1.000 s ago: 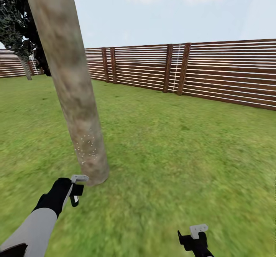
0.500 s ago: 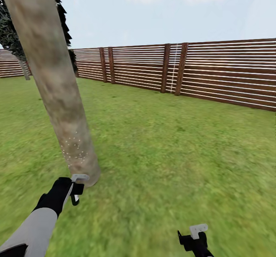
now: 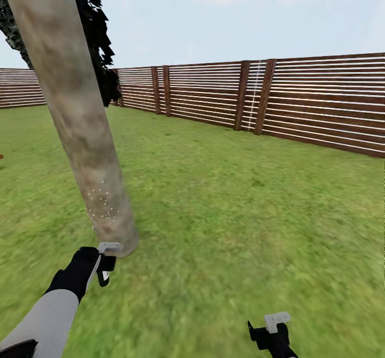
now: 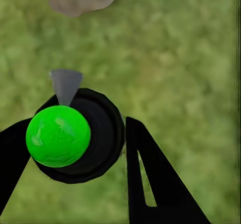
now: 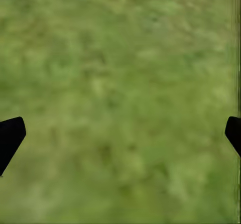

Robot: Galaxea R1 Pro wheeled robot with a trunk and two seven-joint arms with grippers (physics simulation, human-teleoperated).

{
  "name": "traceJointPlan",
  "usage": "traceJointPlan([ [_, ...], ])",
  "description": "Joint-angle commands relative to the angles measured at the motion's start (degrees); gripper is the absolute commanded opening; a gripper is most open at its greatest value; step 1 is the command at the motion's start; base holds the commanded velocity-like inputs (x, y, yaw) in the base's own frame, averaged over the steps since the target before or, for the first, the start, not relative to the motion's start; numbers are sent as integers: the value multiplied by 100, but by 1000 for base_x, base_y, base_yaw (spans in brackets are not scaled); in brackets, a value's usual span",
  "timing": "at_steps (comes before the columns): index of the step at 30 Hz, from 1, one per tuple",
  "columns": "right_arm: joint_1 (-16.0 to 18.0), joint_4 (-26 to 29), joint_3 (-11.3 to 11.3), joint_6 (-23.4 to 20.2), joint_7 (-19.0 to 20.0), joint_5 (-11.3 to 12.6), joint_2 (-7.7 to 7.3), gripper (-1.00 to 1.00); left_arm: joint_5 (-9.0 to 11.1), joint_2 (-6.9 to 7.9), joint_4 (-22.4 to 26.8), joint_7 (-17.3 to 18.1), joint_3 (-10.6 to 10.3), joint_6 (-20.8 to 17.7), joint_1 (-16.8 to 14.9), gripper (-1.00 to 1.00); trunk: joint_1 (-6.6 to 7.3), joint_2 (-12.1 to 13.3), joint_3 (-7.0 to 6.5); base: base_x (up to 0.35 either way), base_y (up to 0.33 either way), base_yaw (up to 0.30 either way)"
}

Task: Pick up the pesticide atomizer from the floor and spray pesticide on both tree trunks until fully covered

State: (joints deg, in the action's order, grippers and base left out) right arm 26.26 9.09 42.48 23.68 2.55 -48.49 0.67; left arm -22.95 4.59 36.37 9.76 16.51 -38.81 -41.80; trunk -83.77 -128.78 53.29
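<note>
One tree trunk (image 3: 80,117) rises at left from the grass lawn (image 3: 240,213), with white spray specks low on it. The left claw (image 3: 105,264), near its base, grips the pesticide atomizer (image 4: 75,136). The right claw (image 5: 120,133) hangs wide open, empty. One dark cypress (image 3: 99,48) stands behind the trunk; a slatted fence (image 3: 267,101) lies far.

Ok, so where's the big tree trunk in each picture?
Head view: the tree trunk leans up the left side, its foot just beyond the left tool.
Left wrist view: its foot is at the top edge, past the atomizer that the left tool grips.
Right wrist view: the right tool, open, over grass.
Shared landmark: the grass, in all three.
</note>
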Motion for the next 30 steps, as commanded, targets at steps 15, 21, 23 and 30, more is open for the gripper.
traceJointPlan([
  [15,2,5,50,14,27,-29,3,100,-52,-19,11,52,27,-21,-4,-100,0,-2,5,5,-277,162],
  [21,2,5,50,16,27,-29,3,100,-52,-19,11,52,27,-21,-4,-100,0,-2,5,0,-277,277],
  [23,0,6,50,18,27,-24,3,100,-52,-19,11,52,27,-21,-4,-100,0,-2,5,8,-277,272],
  [30,-6,13,50,22,19,-23,1,100,-52,-19,11,46,28,-21,-4,-100,0,-2,5,171,-237,56],
])
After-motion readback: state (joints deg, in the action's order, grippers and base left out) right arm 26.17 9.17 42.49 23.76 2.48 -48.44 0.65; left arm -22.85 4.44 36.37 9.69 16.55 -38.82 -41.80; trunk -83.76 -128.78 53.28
